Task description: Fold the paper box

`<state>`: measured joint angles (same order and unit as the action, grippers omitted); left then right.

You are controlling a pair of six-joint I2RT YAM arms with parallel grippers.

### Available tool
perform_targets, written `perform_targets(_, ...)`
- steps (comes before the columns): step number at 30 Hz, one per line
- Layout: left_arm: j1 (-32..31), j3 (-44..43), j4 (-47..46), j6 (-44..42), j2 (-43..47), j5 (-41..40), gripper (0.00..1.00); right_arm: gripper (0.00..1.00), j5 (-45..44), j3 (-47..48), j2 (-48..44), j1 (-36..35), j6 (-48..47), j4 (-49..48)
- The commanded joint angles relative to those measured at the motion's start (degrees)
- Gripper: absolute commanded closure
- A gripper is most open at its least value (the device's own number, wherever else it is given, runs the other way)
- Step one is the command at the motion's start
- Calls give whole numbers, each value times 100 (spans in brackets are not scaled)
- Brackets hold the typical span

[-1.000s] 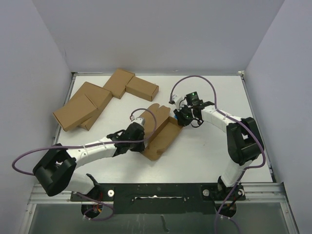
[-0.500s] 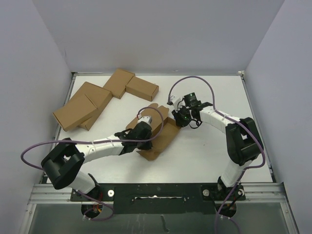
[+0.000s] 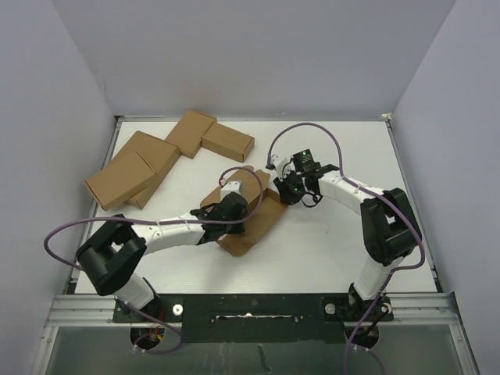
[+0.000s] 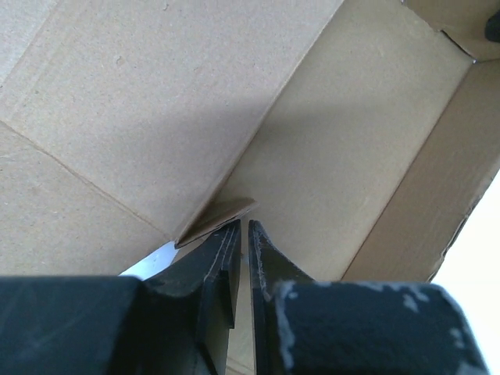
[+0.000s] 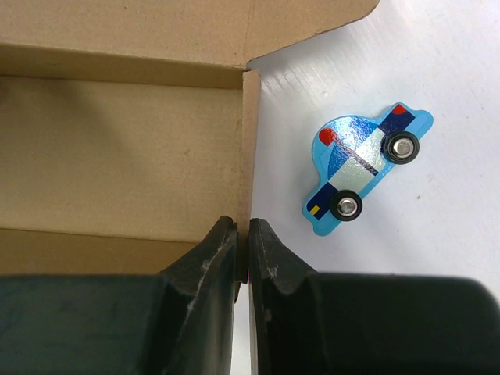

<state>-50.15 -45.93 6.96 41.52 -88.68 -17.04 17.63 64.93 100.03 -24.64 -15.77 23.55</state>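
— Where is the paper box (image 3: 262, 225)?
— Near the middle of the tabletop (image 3: 336, 246), open side up. Its side walls are partly raised and a flap lies spread out toward the far side.
— Who has hold of it?
— The right hand (image 5: 243, 234) is clenched on the upright edge of one end wall, with the cardboard pinched between its fingers.
— And the other one?
— The left hand (image 4: 244, 234) reaches down inside the box. Its fingers are almost together, with only a thin slit between them. A loose corner of cardboard lies right at the tips, but I cannot tell whether it is pinched.
— Anything around the box?
— A flat blue toy car (image 5: 363, 170) lies on the tabletop near the wall the right hand grips, not touching it. Four brown cartons (image 3: 156, 160) huddle at the far left, the nearest only a small gap from the box's spread flap.
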Motion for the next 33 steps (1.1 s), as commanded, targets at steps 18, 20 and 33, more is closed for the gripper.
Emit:
perform_targets(18, 6, -304, -316, -241, 696, 432, 93, 100, 55, -24, -75, -94, 79, 3)
perform_targets(20, -90, -237, -153, -236, 1027, 571, 92, 100, 56, -16, -68, -88, 83, 0)
perform_targets(33, -518, 310, 510, -60, 2044, 2069, 100, 100, 74, -24, -45, -87, 100, -8)
